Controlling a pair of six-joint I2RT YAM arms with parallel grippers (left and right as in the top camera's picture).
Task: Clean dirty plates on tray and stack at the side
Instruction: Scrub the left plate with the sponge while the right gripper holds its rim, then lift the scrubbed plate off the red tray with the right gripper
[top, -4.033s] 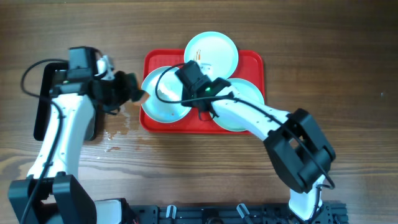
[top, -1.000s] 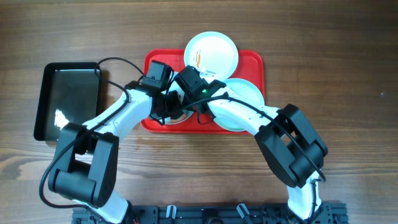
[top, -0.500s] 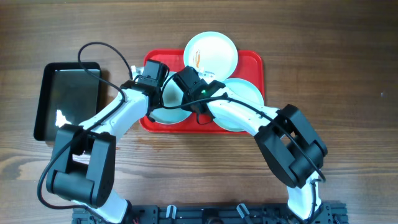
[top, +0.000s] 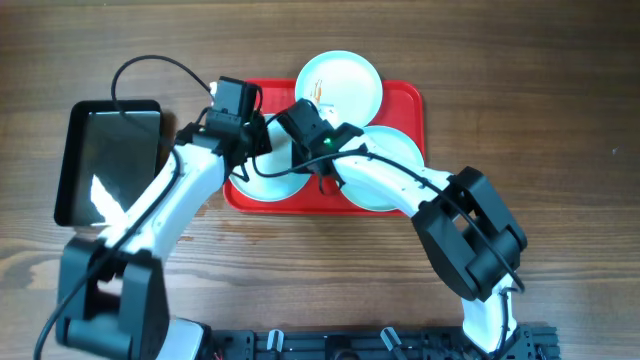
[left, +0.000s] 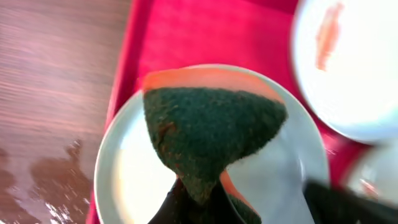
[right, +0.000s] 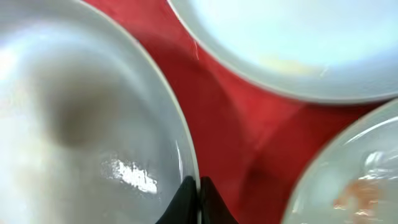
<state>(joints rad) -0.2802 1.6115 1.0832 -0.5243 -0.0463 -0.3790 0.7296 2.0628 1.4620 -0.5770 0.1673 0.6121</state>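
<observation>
Three pale plates lie on the red tray (top: 405, 100). The back plate (top: 340, 85) has an orange smear; it shows in the left wrist view (left: 354, 68) too. The right plate (top: 390, 170) has a faint orange smear (right: 357, 193). The left plate (top: 265, 180) sits at the tray's left end. My left gripper (left: 199, 205) is shut on a green and orange sponge (left: 208, 130) and holds it over this plate (left: 130, 180). My right gripper (right: 199, 186) is shut on this plate's rim (right: 93, 124).
A black glossy tray (top: 110, 160) lies left of the red tray. Water drops wet the wood (left: 43, 180) beside the red tray's left edge. Both arms cross over the red tray's left half.
My left arm swung in from the black tray to the red tray with the sponge. Over the last second it moved up and left across the left plate. The right gripper kept its hold.
</observation>
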